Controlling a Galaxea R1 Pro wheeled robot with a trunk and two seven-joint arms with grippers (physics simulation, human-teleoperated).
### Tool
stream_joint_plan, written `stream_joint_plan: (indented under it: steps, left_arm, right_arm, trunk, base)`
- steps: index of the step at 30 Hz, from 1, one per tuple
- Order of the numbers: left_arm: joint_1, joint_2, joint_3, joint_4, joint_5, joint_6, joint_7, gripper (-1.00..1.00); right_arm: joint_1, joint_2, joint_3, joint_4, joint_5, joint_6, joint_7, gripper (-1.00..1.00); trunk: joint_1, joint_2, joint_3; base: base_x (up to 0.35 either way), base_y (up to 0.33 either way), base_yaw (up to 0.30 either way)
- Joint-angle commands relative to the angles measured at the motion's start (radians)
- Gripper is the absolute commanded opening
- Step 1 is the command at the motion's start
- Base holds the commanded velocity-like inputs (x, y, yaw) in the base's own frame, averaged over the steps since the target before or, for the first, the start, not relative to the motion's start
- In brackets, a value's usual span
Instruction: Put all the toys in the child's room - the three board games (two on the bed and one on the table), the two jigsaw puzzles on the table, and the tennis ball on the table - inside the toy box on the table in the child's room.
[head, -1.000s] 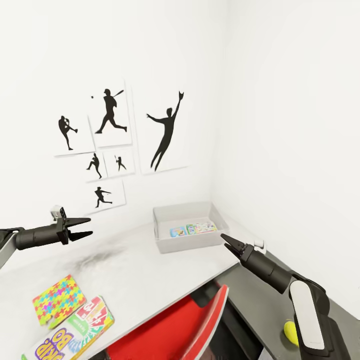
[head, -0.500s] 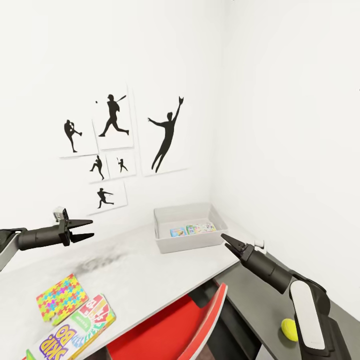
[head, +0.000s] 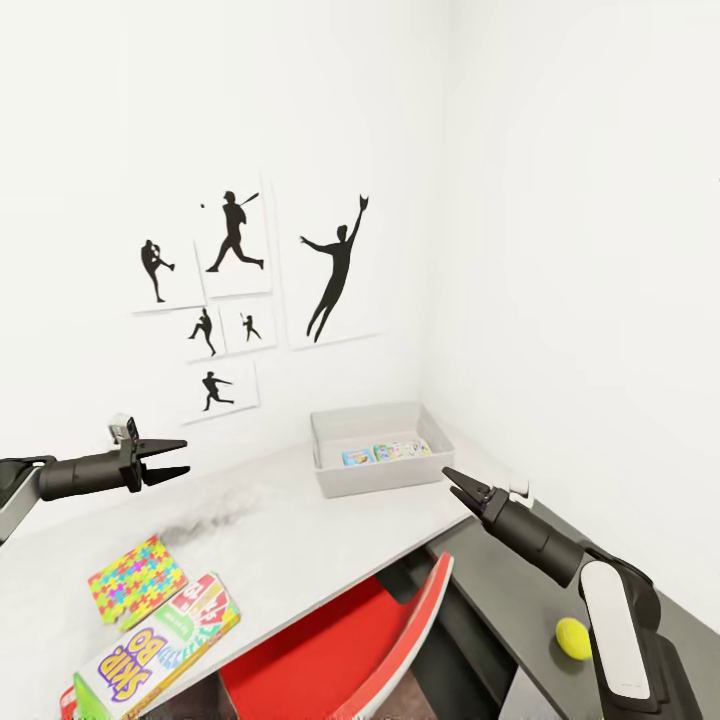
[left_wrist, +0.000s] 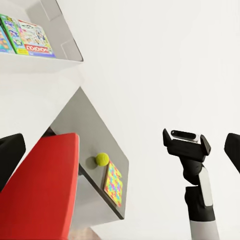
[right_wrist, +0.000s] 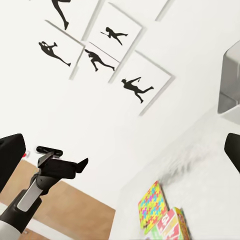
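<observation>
White walls meet in a corner above the pale grey worktop (head: 300, 520), with black baseball-player silhouette pictures (head: 340, 268) on the wall behind it.

The left gripper (head: 166, 459) hangs over the worktop with its dark pointed fingers (head: 160, 446) spread and nothing between them. The right gripper (head: 456, 481) hangs off the worktop's front corner; its fingers are slightly parted, empty.

Just beyond the right fingers sits the toy box (head: 380, 476), a shallow light grey bin with sloping sides. In the head view small printed boxes (head: 385, 452) lie flat inside it. The left wrist view shows them closer (left_wrist: 25, 37), green and blue with glossy print.

Below the left fingers lies a jigsaw puzzle box (head: 137, 580), covered in bright interlocking pieces, and touching it, nearer the front edge, the "SKIP BO" board game (head: 160, 645). The right wrist view shows this pair side by side (right_wrist: 152, 206) and the left gripper (right_wrist: 70, 165) against the wall.

Well apart, behind the right arm, the yellow tennis ball (head: 573, 638) rests on the lower dark grey section (head: 520, 600). The left wrist view adds what the head view hides: a second jigsaw puzzle box (left_wrist: 114, 183) just beside the ball (left_wrist: 102, 159). A smooth red chair (head: 350, 650) stands under the worktop.
</observation>
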Motion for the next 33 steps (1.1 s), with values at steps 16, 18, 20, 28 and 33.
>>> stream_joint_plan:
  steps: [16,18,20,28,33]
  left_arm:
    - [-0.001,0.007,-0.003,0.001,0.003,0.008,-0.006,1.00]
    - [-0.001,0.008,-0.002,0.001,0.003,0.008,-0.006,1.00]
    - [-0.001,0.008,-0.002,0.001,0.003,0.008,-0.006,1.00]
    - [-0.001,0.007,-0.002,0.001,0.003,0.007,-0.006,1.00]
    - [0.000,0.006,-0.002,0.001,0.003,0.007,-0.006,1.00]
  right_arm:
    - [-0.001,0.003,-0.001,0.000,0.004,0.004,0.004,1.00]
    - [-0.001,0.004,-0.001,0.000,0.004,0.003,0.002,1.00]
    - [-0.001,0.004,0.000,0.000,0.004,0.003,0.000,1.00]
    - [-0.001,0.003,0.001,0.000,0.004,0.002,-0.006,1.00]
    - [-0.001,0.003,0.001,0.000,0.004,0.002,-0.006,1.00]
  trunk:
    - [0.000,-0.001,-0.001]
    - [0.000,-0.001,-0.001]
    - [0.000,-0.001,-0.001]
    - [0.000,-0.001,0.004]
    - [0.000,-0.001,0.005]
  base:
    - [-0.013,0.002,0.000]
    - [-0.008,0.000,0.004]
    - [-0.045,0.000,0.040]
    - [-0.161,0.071,0.167]
    - [-0.096,0.055,0.157]
